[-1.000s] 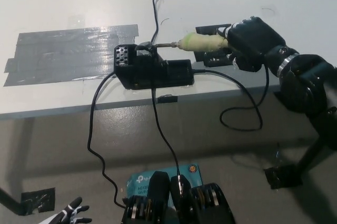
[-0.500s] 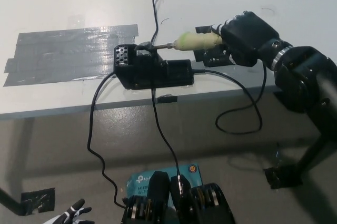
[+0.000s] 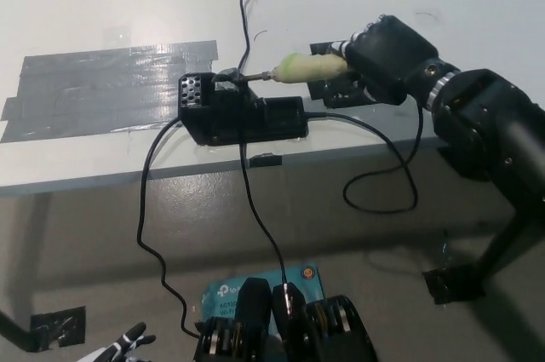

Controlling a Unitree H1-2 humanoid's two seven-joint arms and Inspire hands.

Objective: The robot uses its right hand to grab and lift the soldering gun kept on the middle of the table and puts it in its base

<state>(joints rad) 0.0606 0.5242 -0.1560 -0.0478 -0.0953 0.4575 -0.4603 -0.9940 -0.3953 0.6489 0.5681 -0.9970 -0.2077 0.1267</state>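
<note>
One relation governs the move: tip-to-holder alignment.
Right hand [image 3: 383, 60]: my black hand, closed around the rear of the soldering gun, at the table's right.
Soldering gun [image 3: 302, 67]: pale yellow-green grip, metal tip pointing left; long axis nearly level across the table, tip slightly nearer than the grip.
Base [image 3: 243, 113]: black station on the table's [image 3: 153, 4] near edge, left of my hand; its holder sits at the upper left corner.
Tip and holder: the tip reaches the holder's mouth; whether it is seated I cannot tell.
Left hand [image 3: 123, 347]: my white hand rests at the lower left, low and far from the work, fingers apart.
Nearer hand: the right, by a wide margin.
Change since a second ago: my right hand and the gun have shifted left, toward the base.
Grey tape patch [image 3: 94, 100]: left of the base.
</note>
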